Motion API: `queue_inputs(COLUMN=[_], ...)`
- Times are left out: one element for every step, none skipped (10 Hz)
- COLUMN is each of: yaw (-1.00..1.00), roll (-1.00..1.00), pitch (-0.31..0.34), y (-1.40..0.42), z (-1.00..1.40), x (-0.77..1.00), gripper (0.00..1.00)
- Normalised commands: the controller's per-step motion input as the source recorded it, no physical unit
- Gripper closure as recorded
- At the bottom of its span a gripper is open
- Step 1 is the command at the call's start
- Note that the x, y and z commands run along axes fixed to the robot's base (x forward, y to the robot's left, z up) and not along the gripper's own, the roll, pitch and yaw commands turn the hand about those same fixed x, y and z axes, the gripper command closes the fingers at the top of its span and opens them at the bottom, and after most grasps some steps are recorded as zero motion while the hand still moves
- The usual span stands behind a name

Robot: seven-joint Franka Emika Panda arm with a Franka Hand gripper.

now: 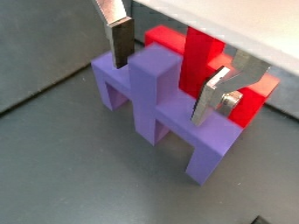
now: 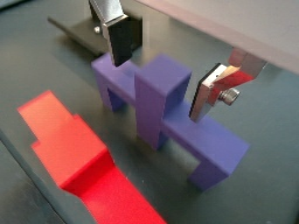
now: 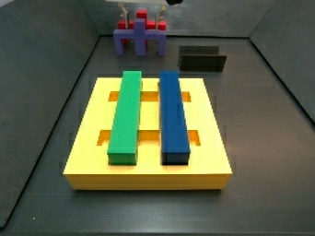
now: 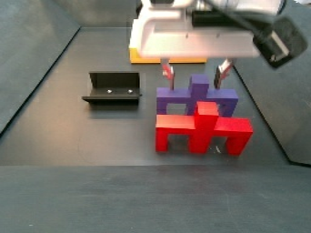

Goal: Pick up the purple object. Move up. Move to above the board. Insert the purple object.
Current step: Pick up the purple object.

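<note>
Both gripper [image 1: 163, 66] fingers straddle the purple object [image 1: 158, 109] on the dark floor [image 1: 70, 175].

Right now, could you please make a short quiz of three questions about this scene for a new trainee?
1. True or false: the claw is shut on the purple object.
2. Which bar lies beside the green bar on the board? A) red B) blue C) black
3. Fill in: the fingers stand on either side of the purple object's central ____.

Key:
1. False; the fingers flank it with gaps showing.
2. B, the blue bar.
3. stem
</note>
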Motion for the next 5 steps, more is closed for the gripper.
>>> queue_inputs(yaw=[0.21,0.12,0.09,0.00,0.00], roll=[-0.03,-0.05,-0.01,0.00,0.00], pitch=[-0.026,-0.037,-0.026,0.000,0.000], y=[0.02,0.00,0.00,0.00,0.00], z=[-0.09,-0.05,-0.01,0.00,0.00], x=[-0.02,-0.01,-0.03,0.00,0.00], gripper=[0.00,0.00,0.00,0.00,1.00])
